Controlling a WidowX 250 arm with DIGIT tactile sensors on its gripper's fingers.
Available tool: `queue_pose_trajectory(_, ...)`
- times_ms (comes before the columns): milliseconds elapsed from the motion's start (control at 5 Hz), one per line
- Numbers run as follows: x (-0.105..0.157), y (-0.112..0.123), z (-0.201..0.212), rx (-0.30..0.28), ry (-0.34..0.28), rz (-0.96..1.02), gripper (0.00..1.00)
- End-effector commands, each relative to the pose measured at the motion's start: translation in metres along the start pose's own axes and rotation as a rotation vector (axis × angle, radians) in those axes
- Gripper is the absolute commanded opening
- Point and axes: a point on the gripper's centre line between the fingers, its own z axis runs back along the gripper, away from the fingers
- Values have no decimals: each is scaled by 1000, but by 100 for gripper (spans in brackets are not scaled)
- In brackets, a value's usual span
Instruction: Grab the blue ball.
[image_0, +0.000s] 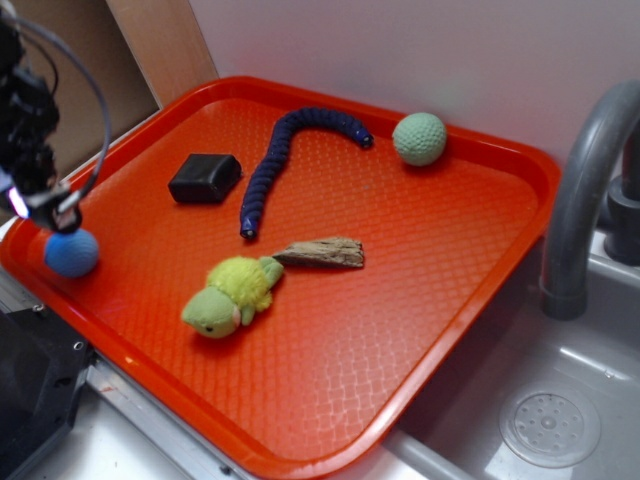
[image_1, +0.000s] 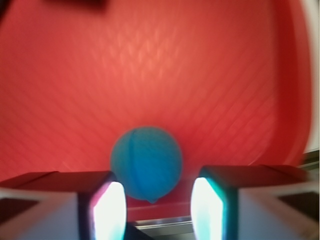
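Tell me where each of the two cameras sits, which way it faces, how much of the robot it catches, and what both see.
Exterior: raised off the tray's near corner, looking down across the red tray toward the wall; arm and gripper at left.
Wrist: on the arm, looking past both fingers down at the tray; the picture is blurred.
Shared: the blue ball, lying below the open fingers, and the tray.

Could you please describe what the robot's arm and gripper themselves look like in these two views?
In the exterior view the arm is black and blocky, with a thin grey cable looping out beside it, and a small bright pinkish-white patch shows low on the gripper. The blurred wrist view shows two dark, squared fingers with greyish outer sides, whose inner pads glare white, with pink and teal fringes.
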Motion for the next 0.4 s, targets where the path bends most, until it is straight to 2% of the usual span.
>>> queue_pose_trajectory(0, 50, -16, 101, -32, -202, 2, 0)
queue_pose_trajectory(200, 64, -27, 118, -41, -230, -32, 0)
